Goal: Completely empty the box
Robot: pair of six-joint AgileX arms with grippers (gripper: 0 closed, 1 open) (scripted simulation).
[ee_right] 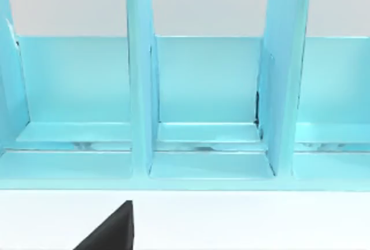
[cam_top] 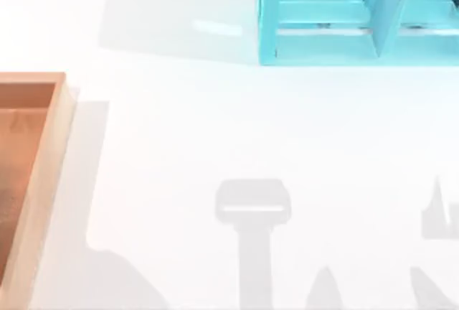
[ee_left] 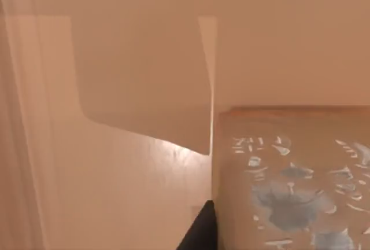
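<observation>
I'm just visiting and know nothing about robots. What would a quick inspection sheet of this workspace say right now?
Surface: white table, with grey shadows of the arms falling on its near part.
Job's things: the box, a shallow wooden tray, sits at the table's left edge, partly out of frame; the strip of orange-brown floor in view is bare. The left wrist view looks close onto tan wood with a patterned panel beside it.
Clutter: nothing seen.
Grippers: a dark fingertip of the left gripper near the wood; a dark fingertip of the right gripper over the table, facing the shelf.
Cables: nothing seen.
Surroundings: cyan shelf unit at the far right, its compartments bare.
</observation>
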